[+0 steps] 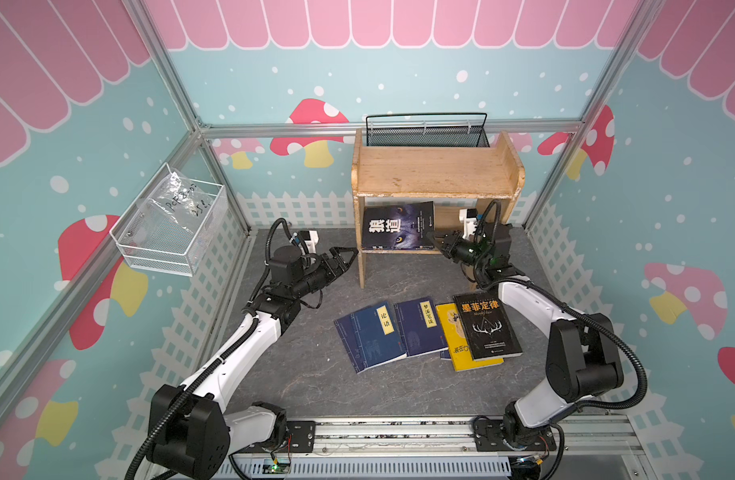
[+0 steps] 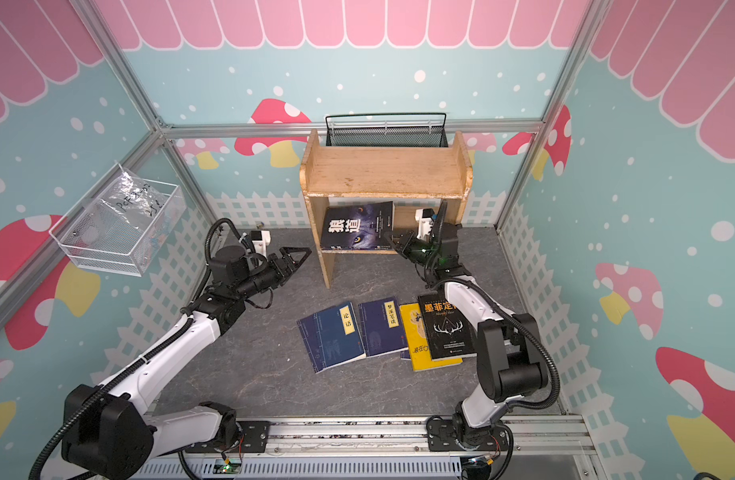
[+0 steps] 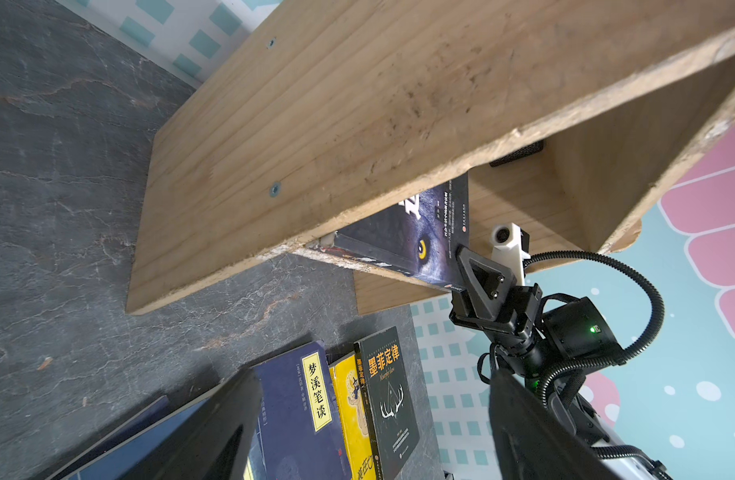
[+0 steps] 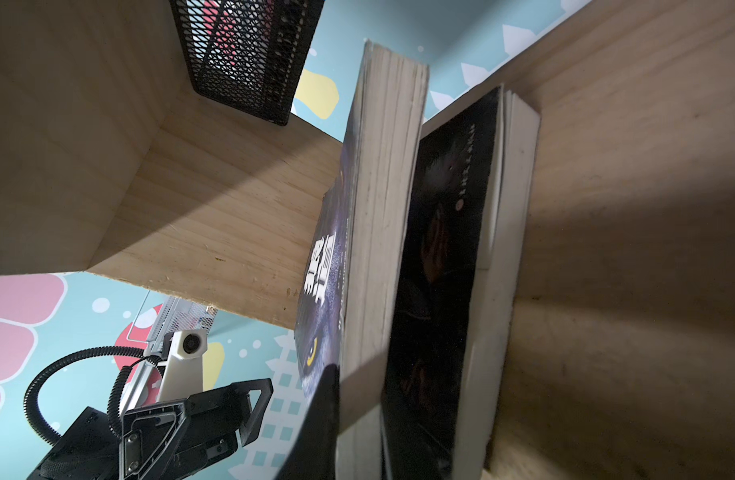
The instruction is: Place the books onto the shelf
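Wolf-eye book (image 1: 399, 227) on shelf (image 1: 436, 170), right gripper (image 1: 437, 240) closed

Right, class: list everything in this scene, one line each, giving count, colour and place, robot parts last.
shelf: 1, light wood, back centre of table
wolf-eye book: 1, black, tilted on lower tier
dark book: 1, behind it on lower tier
navy books: 4, table before shelf, one mostly under the yellow book
yellow book: 1, right of the navy ones
antler book: 1, black, overlapping yellow book
mesh basket: 1, black, behind shelf
wire basket: 1, white, left wall, holds clear bag
table: 1, grey
left gripper: 1, black, open, near shelf's left leg
right gripper: 1, black, shut on wolf-eye book
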Controlling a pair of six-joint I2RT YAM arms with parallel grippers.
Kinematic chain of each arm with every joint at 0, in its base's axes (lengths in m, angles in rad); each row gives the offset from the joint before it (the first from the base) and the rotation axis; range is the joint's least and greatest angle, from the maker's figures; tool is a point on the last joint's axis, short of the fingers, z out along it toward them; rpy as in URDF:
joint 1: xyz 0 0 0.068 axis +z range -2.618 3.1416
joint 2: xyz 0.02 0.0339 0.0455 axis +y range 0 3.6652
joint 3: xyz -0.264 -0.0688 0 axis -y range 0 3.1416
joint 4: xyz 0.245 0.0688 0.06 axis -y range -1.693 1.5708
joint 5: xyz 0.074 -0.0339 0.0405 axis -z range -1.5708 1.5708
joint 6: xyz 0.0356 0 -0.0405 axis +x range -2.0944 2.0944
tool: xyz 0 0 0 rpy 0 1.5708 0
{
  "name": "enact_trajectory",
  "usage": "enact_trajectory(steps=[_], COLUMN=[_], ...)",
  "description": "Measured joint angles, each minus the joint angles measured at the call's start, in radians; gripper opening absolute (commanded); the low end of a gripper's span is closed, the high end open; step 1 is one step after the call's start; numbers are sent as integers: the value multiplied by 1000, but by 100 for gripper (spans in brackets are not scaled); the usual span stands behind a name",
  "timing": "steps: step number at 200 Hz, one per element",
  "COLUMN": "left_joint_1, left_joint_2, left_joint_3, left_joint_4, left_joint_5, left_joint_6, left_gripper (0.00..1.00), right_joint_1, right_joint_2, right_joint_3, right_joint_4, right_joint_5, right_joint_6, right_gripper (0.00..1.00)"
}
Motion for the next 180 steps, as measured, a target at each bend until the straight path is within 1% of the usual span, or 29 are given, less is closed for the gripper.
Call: enact_trajectory(steps=[28,49,80,105,149,162,169,180], left_joint_1=[0,1,1,1,1,1,1,1], left_joint_2=[0,0,0,4,26,32,35,39], left_joint_3=[0,-11,-24,-28,-60,-64,-65,-65], left_joint_4=[19,33,34,53,81,82,84,87], left_joint_5=[10,15,18,27,41,44,45,46], left_joint_6=[-11,-18,-19,-22,-38,-42,-45,-47], left_gripper=[86,86,86,85,85,85,85,85], right_joint_1=[1,6,14,15,18,23,27,34], right_joint_2=[2,2,-1,-2,-2,-2,-2,-2], right_joint_3=[0,0,14,34,50,51,52,56], right_joint_4=[-12,-44,-101,-136,-195,-203,-208,-221], right_joint_5=[7,30,82,117,166,171,176,191], right_joint_6=[-6,-27,-89,-130,-183,-193,-201,-204], right_gripper=[13,23,39,43,43,39,33,27])
